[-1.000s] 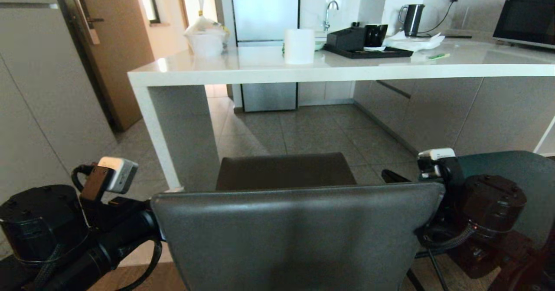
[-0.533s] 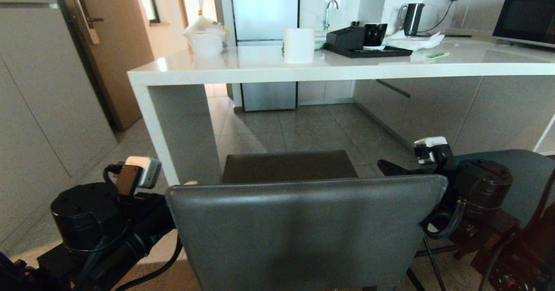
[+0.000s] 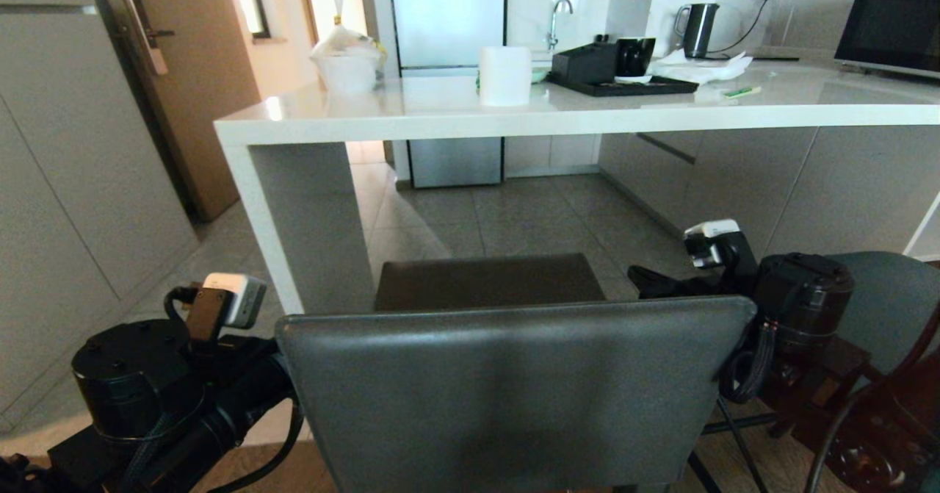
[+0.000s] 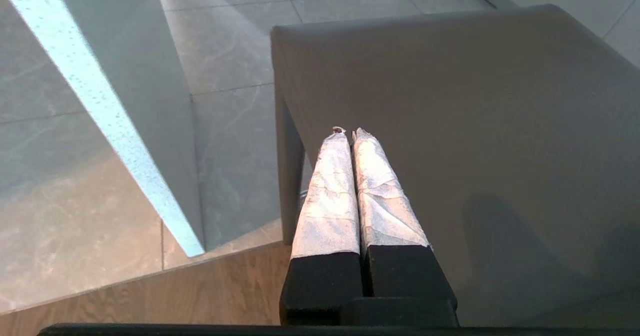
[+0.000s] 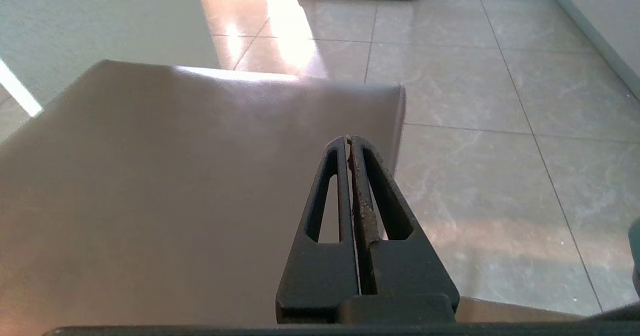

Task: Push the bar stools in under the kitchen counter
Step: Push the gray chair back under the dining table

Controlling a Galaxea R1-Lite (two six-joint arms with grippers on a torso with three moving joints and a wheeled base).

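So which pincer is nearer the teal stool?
Right. The right pincer sits shut over the grey stool's seat at its right edge, beside the teal stool. The left pincer is shut at the seat's left edge.

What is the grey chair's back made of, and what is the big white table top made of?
The grey stool back looks like leather or fake leather: smooth, slightly grainy, with a soft sheen along its top edge. Which of the two, I cannot tell. The kitchen counter looks like polished stone or something stone-like: thick, white and glossy, mirroring the things standing on it.

grey stool point(image 3: 514, 397) — white counter point(image 3: 470, 114)
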